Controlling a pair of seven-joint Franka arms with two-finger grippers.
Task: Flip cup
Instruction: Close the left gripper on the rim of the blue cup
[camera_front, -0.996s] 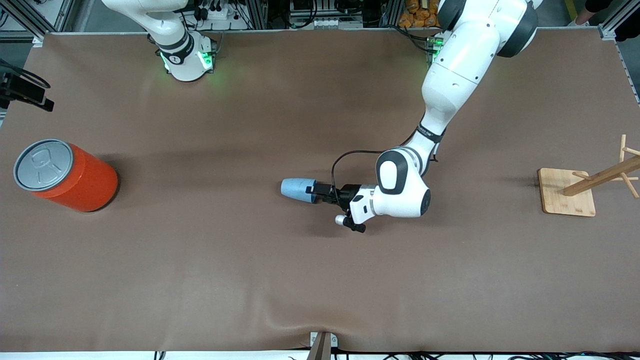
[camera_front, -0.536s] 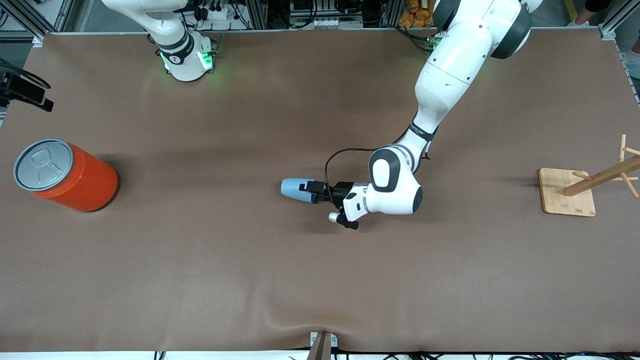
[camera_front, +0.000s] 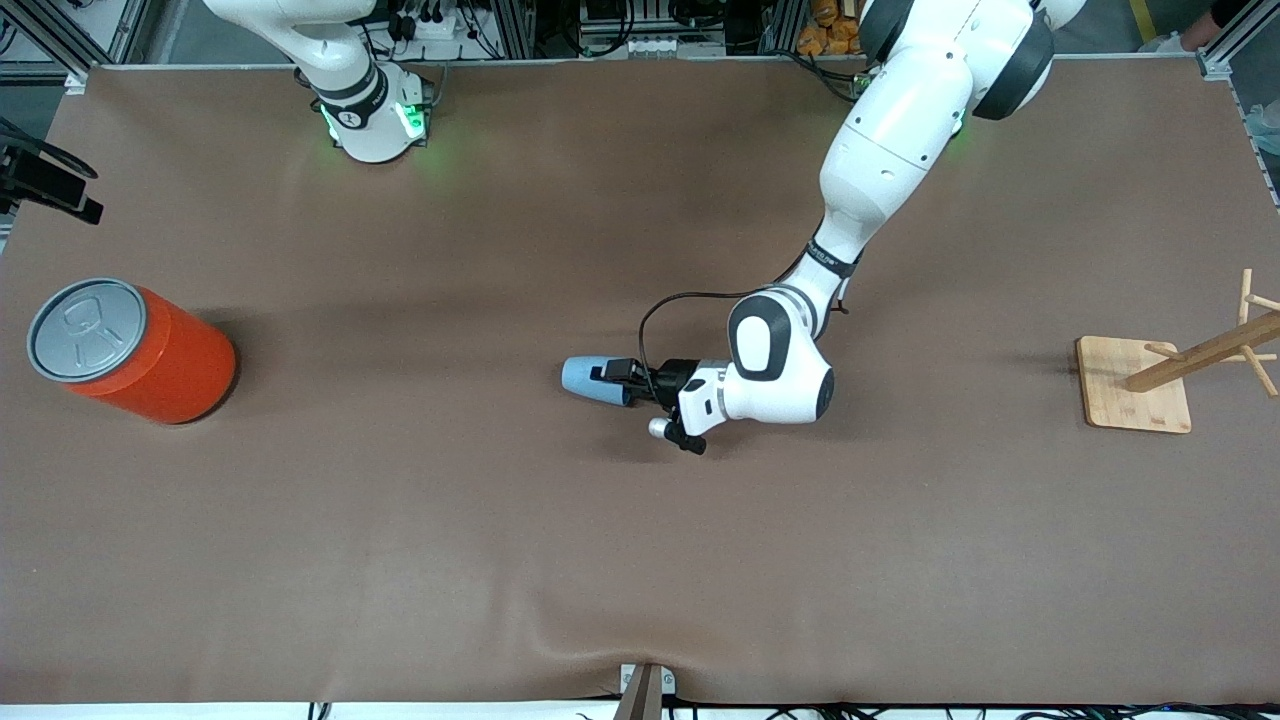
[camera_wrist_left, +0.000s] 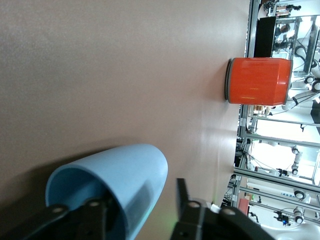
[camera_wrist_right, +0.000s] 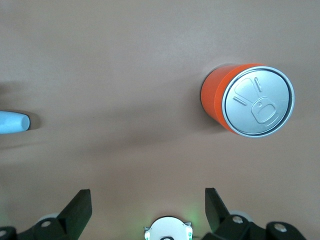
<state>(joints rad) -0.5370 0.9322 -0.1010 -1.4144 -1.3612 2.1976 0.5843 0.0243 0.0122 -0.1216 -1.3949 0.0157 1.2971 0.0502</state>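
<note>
Brown matting covers the whole table (camera_front: 400, 560), wrinkled a little at the edge nearest the front camera, with aluminium framing and cable clutter along the side where my two bases stand.

I take the orange can (camera_front: 130, 350) as my landmark. It stands upright at the right arm's end of the table, grey pull-tab lid facing up. The cup (camera_front: 590, 379) lies on its side well away from the can, toward the left arm's end, about as far from the front camera as the can and near the middle of the table. Its closed base points toward the can and its open mouth faces away from it, toward my left wrist.

My left gripper (camera_front: 612, 381) is down at that mouth. In the left wrist view one finger (camera_wrist_left: 85, 220) sits inside the darker blue hollow of the cup and the other finger lies outside the wall, so the rim stands between them; I cannot tell whether they are pressing on it or merely straddling it.

My right gripper (camera_wrist_right: 147, 207) waits high above the table near its base, fingers spread wide apart and holding nothing, looking down on the can.

Farther from the can than the cup, at the left arm's end, a wooden rack (camera_front: 1180, 365) stands on its square base.
</note>
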